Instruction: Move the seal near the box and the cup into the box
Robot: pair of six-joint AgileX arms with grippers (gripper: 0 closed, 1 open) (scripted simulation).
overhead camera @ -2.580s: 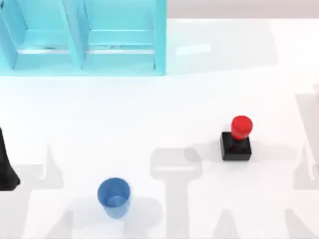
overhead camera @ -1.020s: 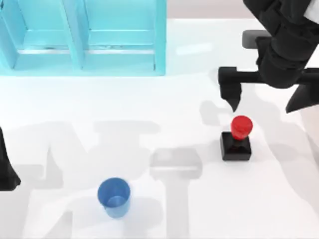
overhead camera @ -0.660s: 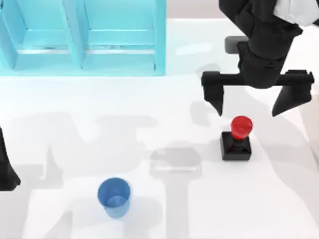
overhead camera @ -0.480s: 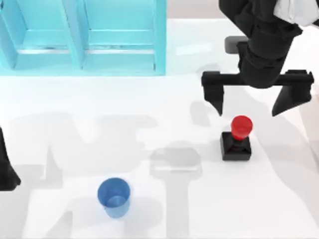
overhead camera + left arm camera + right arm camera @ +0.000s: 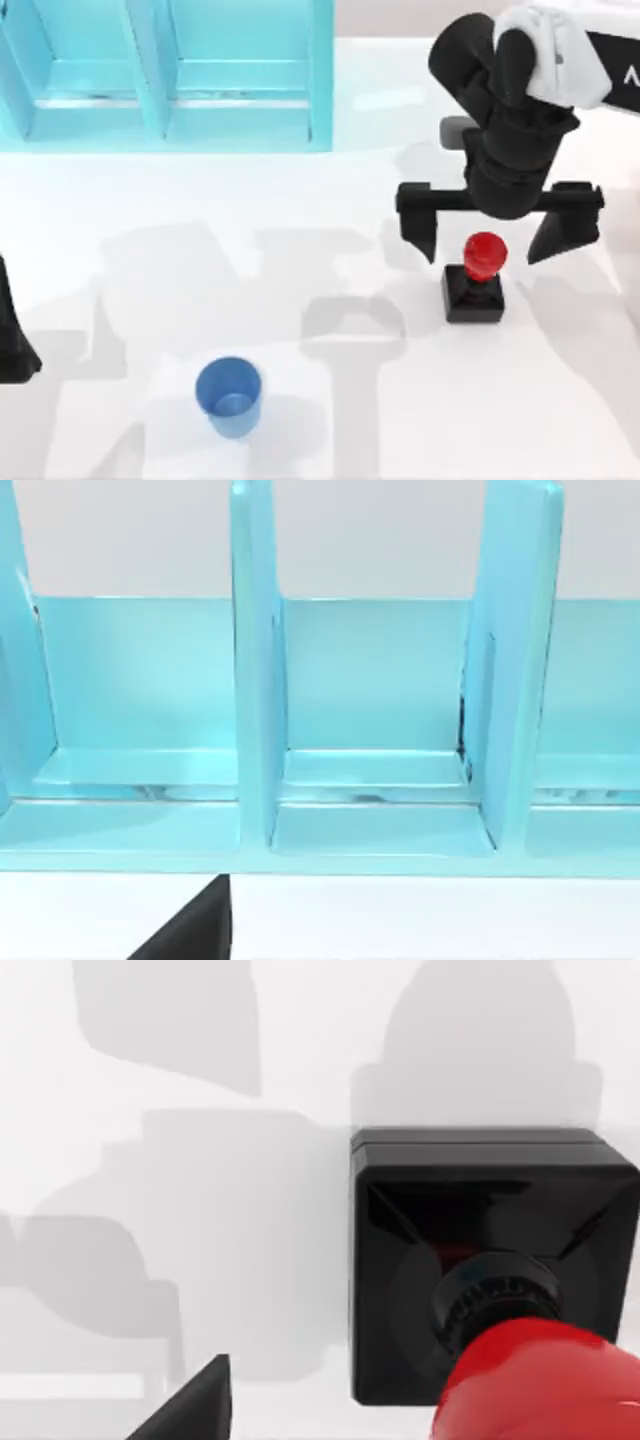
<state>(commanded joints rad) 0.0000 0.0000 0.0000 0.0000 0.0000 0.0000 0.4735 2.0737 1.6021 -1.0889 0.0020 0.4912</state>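
The seal (image 5: 476, 280), a black square block with a red knob, stands upright on the white table at the right. My right gripper (image 5: 497, 232) hangs just above and behind it, open wide, its two fingers either side of the red knob without touching. The right wrist view looks down on the seal (image 5: 490, 1270) from close by. The blue cup (image 5: 229, 396) stands upright near the front, left of the middle, with nothing near it. The light blue box (image 5: 170, 75), divided into compartments, stands at the back left and also appears as the box (image 5: 380, 730) in the left wrist view. My left arm (image 5: 12, 340) is parked at the left edge.
Bare white table lies between the seal, the cup and the box. The box's upright dividers (image 5: 150, 70) split it into open-fronted compartments.
My right arm came in from the back right and dropped toward the seal; its open fingers now flank the red knob. Seal, cup and left arm have not moved.
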